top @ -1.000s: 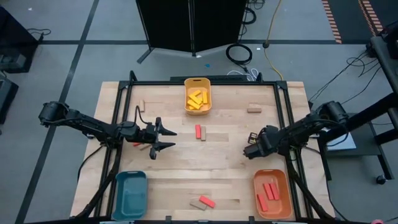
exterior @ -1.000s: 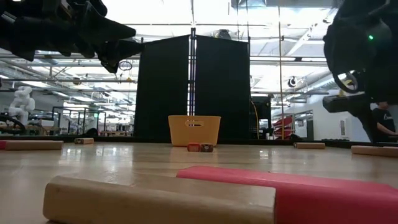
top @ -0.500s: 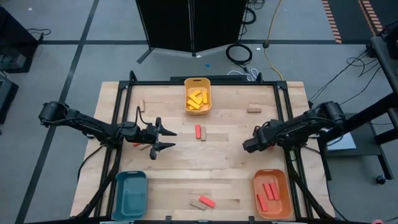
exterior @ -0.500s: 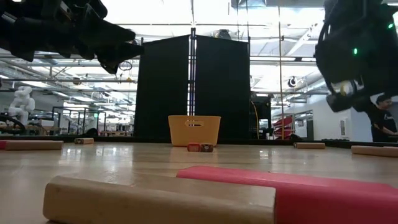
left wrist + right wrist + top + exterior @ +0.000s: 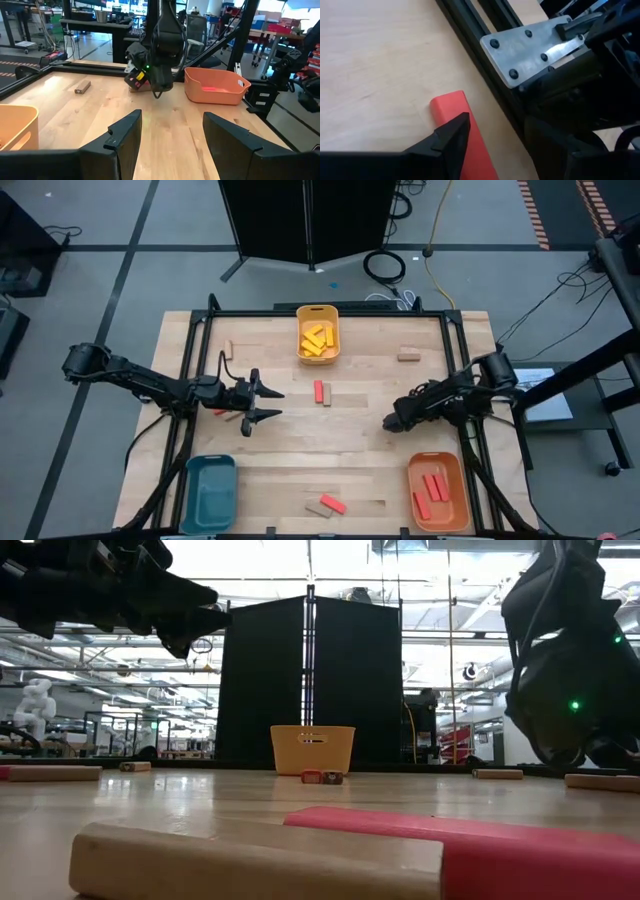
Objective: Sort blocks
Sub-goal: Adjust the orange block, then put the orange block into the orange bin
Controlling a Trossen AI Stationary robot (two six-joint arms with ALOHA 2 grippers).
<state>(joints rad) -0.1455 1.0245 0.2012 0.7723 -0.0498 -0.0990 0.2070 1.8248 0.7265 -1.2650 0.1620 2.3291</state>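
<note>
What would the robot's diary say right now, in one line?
left gripper: open, hovering mid-left | right gripper: low, near orange tray | red block: loose, centre
</note>
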